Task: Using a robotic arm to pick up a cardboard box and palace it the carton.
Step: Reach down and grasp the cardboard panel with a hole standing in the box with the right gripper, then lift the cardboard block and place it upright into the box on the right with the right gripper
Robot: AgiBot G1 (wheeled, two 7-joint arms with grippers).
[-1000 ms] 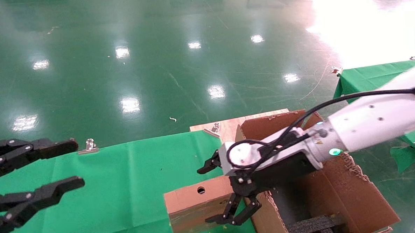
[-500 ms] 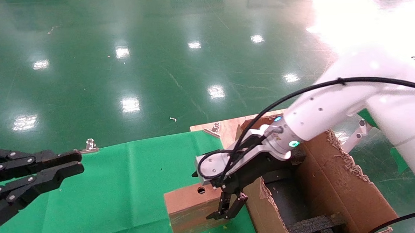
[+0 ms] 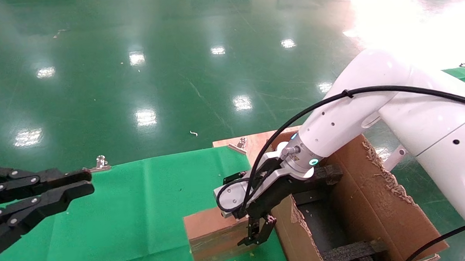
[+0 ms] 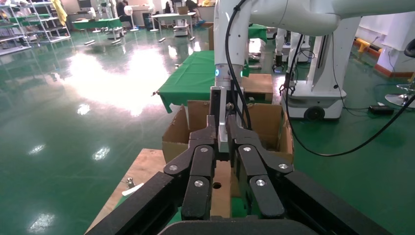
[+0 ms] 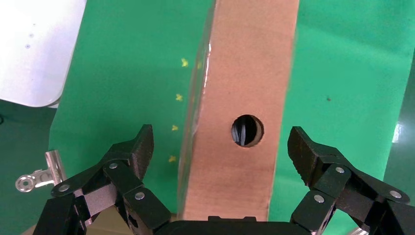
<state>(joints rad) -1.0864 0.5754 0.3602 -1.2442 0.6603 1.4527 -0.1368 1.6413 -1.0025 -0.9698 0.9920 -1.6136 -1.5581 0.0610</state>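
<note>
The small brown cardboard box (image 3: pixel 205 230) lies on the green cloth beside the carton. Its round hole shows in the right wrist view (image 5: pixel 240 98). My right gripper (image 3: pixel 238 210), on the white arm, is down over the box's end nearest the carton. It is open, with one finger (image 5: pixel 142 144) on each long side, both apart from the box. The large carton (image 3: pixel 377 202) with ragged flaps stands to the right. My left gripper (image 3: pixel 85 183) hangs shut over the cloth at the far left; its wrist view shows the box (image 4: pixel 221 191) between its fingers.
Black foam inserts (image 3: pixel 351 251) sit inside the carton. The green cloth (image 3: pixel 141 197) covers the table, held by a metal clip (image 3: pixel 100 163) at its far edge. A bare wooden board (image 3: pixel 256 141) lies behind the carton. Shiny green floor lies beyond.
My right arm has swung in and come down, so the open gripper now straddles the box and covers its hole in the head view. My left gripper has closed.
</note>
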